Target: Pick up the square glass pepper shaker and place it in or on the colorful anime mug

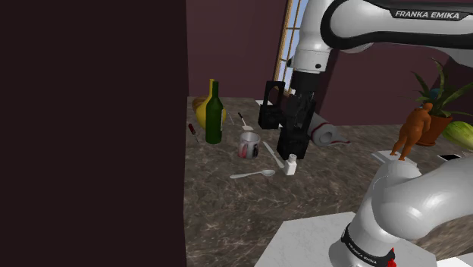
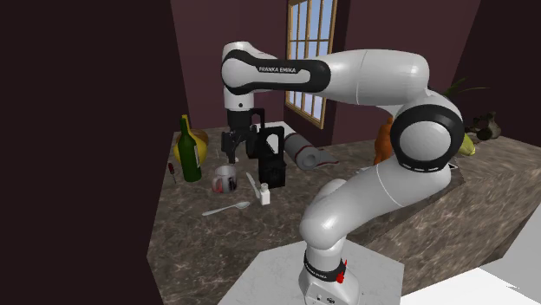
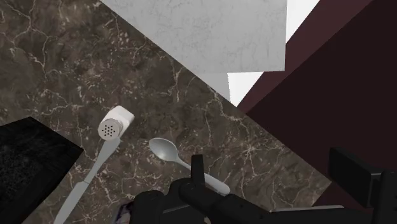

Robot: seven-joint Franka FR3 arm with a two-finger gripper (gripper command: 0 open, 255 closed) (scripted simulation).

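Pepper shaker (image 3: 115,122), white w/ holed top, stands upright on the marble counter (image 1: 227,220), just below the gripper (image 1: 289,152) & free of it. Can't tell how wide the gripper is open; it carries nothing. Spoon (image 1: 254,174) lies close by the shaker. Mug (image 1: 249,144) sits near the gripper, on the side toward the green bottle (image 1: 214,114). My read: approach stage only. Grasp, lift & transfer to mug all left to do.

White arm (image 2: 364,74) arched forward, gripper (image 1: 292,152) low.
The arm stood bent at the elbow, its forearm reached out nearly level, and the black gripper pointed downward.
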